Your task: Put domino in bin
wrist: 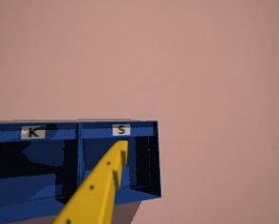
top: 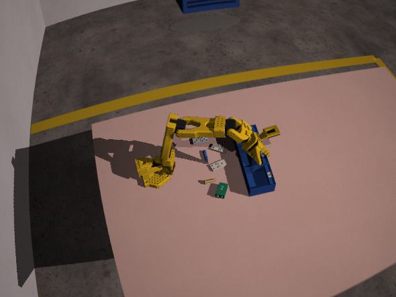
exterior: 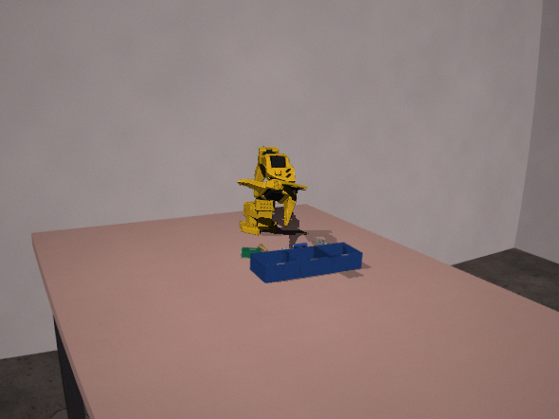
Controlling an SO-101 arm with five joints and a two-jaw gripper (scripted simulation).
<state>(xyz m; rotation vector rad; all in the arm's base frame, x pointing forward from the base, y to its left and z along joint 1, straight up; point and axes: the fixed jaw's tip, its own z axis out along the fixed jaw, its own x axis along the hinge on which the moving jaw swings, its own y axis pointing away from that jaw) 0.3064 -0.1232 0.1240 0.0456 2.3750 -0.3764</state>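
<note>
- We see a pink table (top: 302,181) carrying everything; beyond its far edge a yellow floor stripe (top: 201,85) crosses the grey floor.
- The yellow arm (top: 198,128) reaches right from its base (top: 151,178), bent over the blue bin tray (top: 265,185).
- The tray stands flat on the table, divided into compartments; in the wrist view the end one is marked S (wrist: 121,129), its neighbour K (wrist: 33,132).
- The gripper (top: 265,144) hangs above the tray with its jaws spread fully wide and nothing between them; one finger (wrist: 102,185) points into the S compartment.
- Three dominoes lie on the table left of the tray: one (top: 200,140) under the arm, one (top: 217,147) just right of it, one (top: 218,164) nearer.
- A green block (top: 221,189), a small blue piece (top: 205,155) and a tan piece (top: 209,181) lie nearby.
</note>
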